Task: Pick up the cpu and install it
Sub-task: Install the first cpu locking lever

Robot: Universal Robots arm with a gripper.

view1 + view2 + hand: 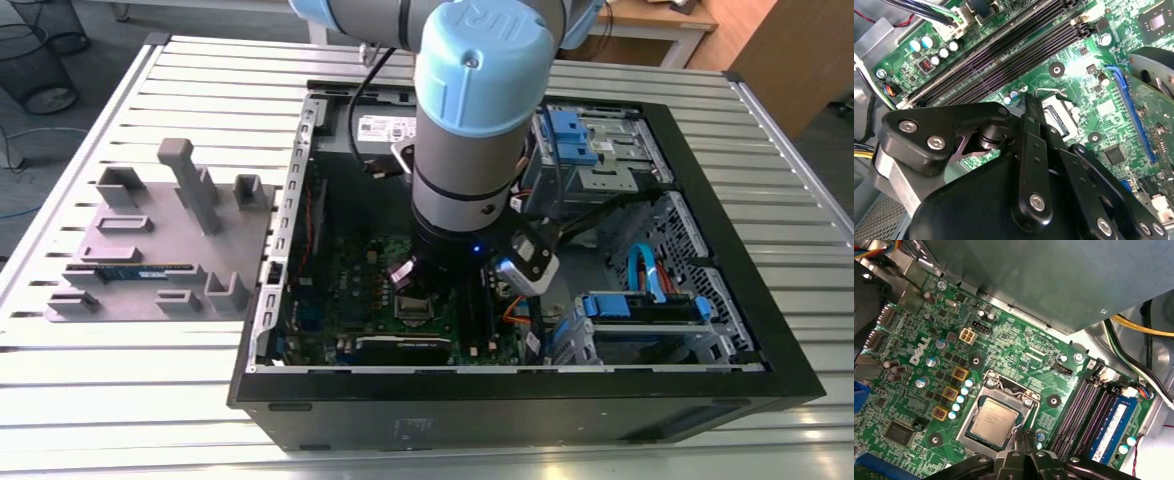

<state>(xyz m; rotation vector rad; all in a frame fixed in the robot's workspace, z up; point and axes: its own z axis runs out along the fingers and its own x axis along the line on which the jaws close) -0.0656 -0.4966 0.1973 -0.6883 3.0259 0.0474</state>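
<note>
Silvery cpu (993, 421) lies in its socket (999, 417); claw (1024, 437) above, fingertips pressed together, base cut off.

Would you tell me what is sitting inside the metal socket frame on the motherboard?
The cpu lies flat inside the socket frame, silvery top up. The gripper hovers by the frame's edge. What lies beneath the chip is covered.
</note>
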